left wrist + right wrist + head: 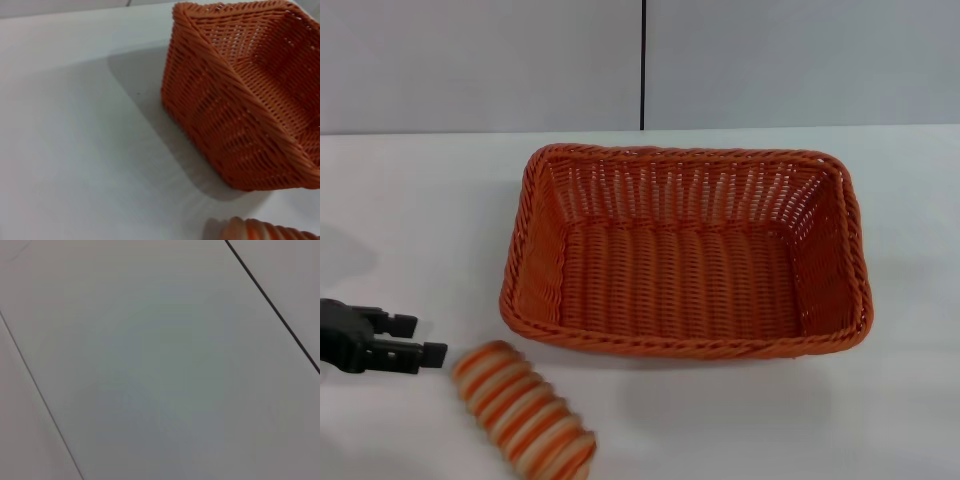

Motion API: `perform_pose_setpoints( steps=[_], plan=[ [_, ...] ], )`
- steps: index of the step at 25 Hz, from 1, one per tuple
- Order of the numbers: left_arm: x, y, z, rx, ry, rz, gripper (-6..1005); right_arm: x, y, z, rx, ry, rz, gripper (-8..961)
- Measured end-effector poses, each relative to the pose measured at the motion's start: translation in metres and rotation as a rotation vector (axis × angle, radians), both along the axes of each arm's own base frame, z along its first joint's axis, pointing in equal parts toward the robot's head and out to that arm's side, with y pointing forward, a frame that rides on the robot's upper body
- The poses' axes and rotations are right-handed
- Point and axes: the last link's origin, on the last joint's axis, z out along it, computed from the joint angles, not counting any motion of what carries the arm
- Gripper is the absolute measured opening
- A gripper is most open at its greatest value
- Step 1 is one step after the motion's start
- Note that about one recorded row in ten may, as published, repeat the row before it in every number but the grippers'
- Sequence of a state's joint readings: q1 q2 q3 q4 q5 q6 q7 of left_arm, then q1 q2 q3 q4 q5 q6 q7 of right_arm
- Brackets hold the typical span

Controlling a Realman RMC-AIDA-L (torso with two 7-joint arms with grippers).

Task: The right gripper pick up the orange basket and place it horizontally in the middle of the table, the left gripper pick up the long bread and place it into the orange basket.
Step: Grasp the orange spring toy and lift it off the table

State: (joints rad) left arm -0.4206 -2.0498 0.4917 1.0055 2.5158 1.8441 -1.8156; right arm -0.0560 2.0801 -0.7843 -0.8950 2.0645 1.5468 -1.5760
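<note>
The table (410, 200) lay before me, a wide white top reaching back to a pale wall (480, 60) split by one dark vertical seam (643, 60). On it, about the middle, the orange basket (685, 340) sat flat on its base with its long side across my view, its mouth upward and nothing inside it. From my left wrist I saw one of its corners close up, the braided rim running over the sloping woven wall (215, 115), with its shadow falling on the white top beside it.

The long bread (525, 415) lay on the table just in front of the basket's near left corner, close to the rim but apart from it (a strip of white showed between them). It lay slantwise, orange and cream ridges along its length, one end toward the basket and the other toward the near edge of my view. My left wrist caught only a sliver of it (260, 231).

My left gripper (418, 340) sat low at my left, just beside the bread's far end and not touching it, its two black fingers (424, 354) pointing toward the loaf with a gap between them, holding nothing.

My right gripper was out of sight; its wrist showed only pale panels with thin dark lines.
</note>
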Motion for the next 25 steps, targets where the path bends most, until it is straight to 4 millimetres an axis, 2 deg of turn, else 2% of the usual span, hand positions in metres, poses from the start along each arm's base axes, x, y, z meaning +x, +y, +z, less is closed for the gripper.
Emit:
perform_pose_setpoints(
  steps=[5, 17, 25],
  plan=[
    [0.0, -0.002, -0.015, -0.04, -0.021, 0.005, 780, -0.002, 0.005, -0.004, -0.018, -0.008, 0.01, 605],
    [-0.001, -0.002, -0.03, -0.053, -0.054, -0.001, 775, -0.003, 0.01, -0.008, -0.044, -0.024, 0.018, 604],
    [0.001, -0.003, -0.038, -0.087, -0.065, -0.004, 771, 0.003, 0.009, -0.008, -0.039, -0.01, -0.01, 606]
  ],
)
